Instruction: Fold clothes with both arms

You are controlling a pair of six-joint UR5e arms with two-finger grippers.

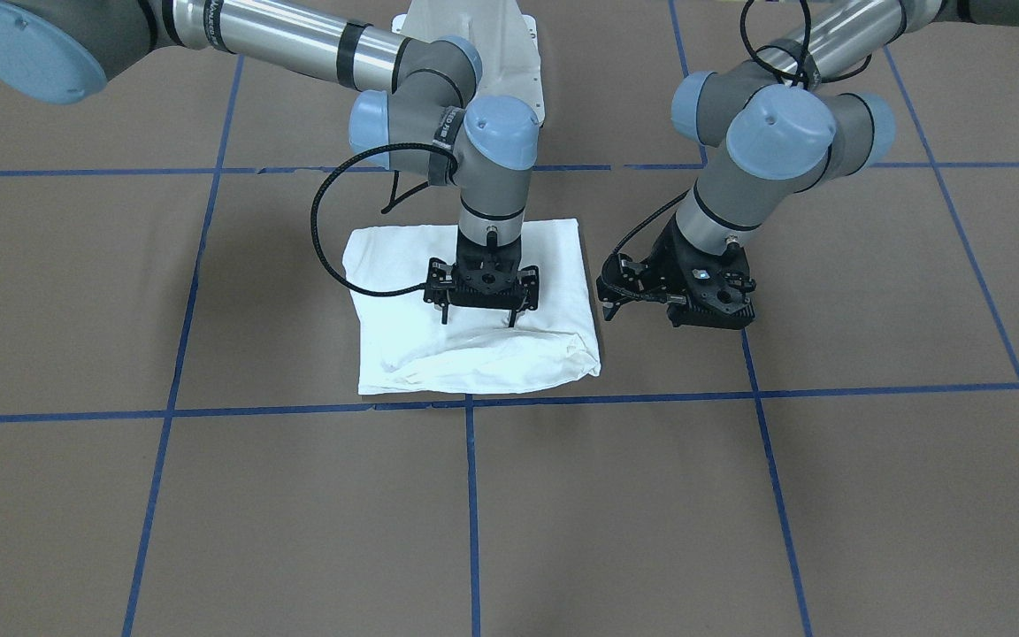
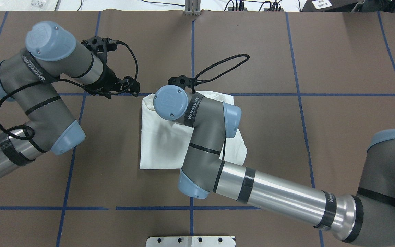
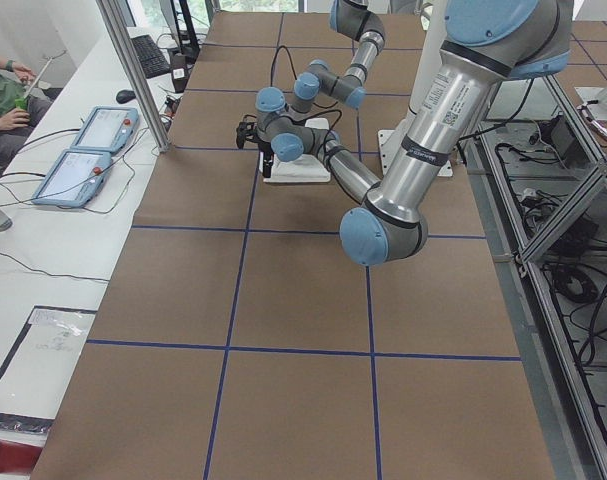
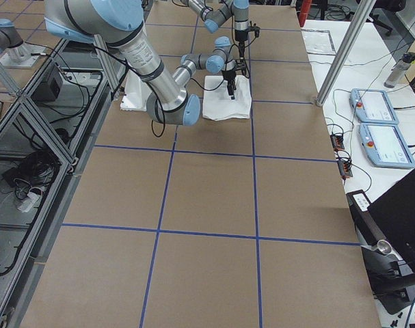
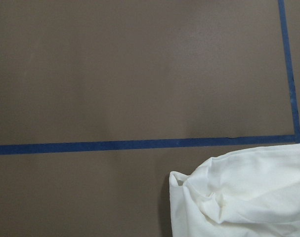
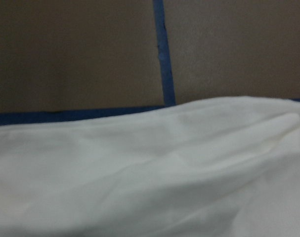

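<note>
The right claw [image 1: 480,311] is seen spread wide, tips pointed down onto the folded white shirt [image 1: 403,265] mid-table, with nothing gripped. The left claw [image 1: 607,299] is held just beside the shirt's edge; it is wide open. The brown table [image 1: 297,513] is gridded with blue tape [image 1: 471,513]. Teach pendants [image 4: 372,107] are laid on a white side bench [image 4: 412,116].

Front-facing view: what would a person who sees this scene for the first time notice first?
The white shirt, folded into a compact rectangle, lies in the middle of the brown table, which is marked with a blue tape grid. The right tool points straight down over it with its fingers apart. The left tool hangs tilted just beside the shirt's edge, over bare table.
</note>
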